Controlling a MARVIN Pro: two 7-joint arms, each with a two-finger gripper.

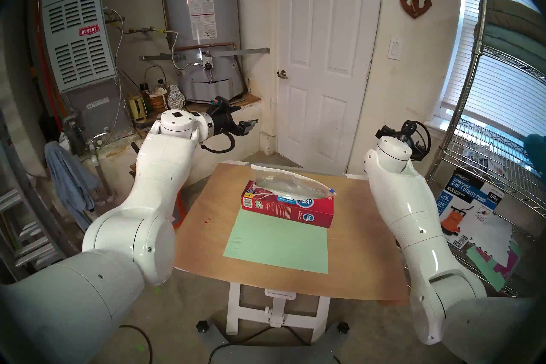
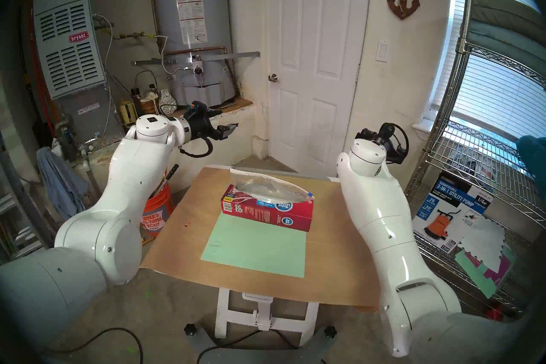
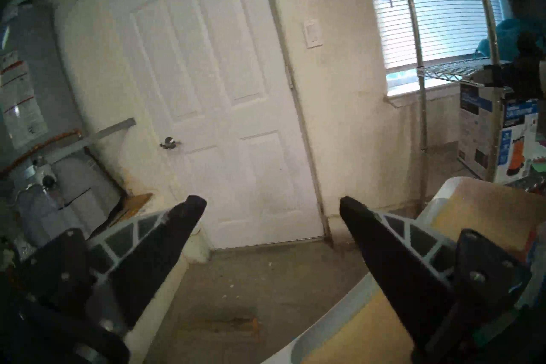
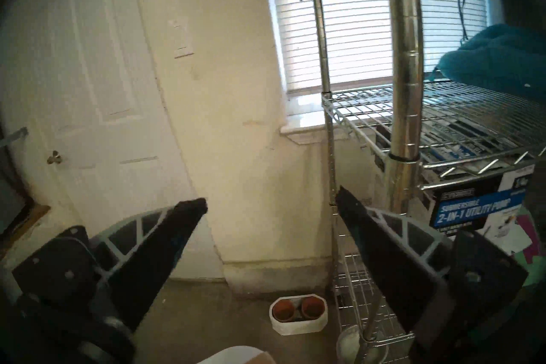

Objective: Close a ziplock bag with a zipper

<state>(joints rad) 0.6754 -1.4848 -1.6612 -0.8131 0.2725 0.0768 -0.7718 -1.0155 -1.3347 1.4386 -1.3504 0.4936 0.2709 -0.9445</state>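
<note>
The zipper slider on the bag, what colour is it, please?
Blue, clearest in the head stereo left view.

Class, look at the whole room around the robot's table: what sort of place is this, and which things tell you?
Most likely a home utility room or garage corner: a grey water heater beside a Bryant furnace, and a wire storage rack.

The ziplock bag (image 1: 288, 184) is clear, crinkly plastic, lying on top of a red box (image 1: 291, 208) at the far middle of the table (image 1: 363, 236). Its mouth gapes open in a long oval facing the near side. The zipper (image 1: 331, 191), a tiny blue slider, sits at the bag's right end, on the white closure strip.
</note>
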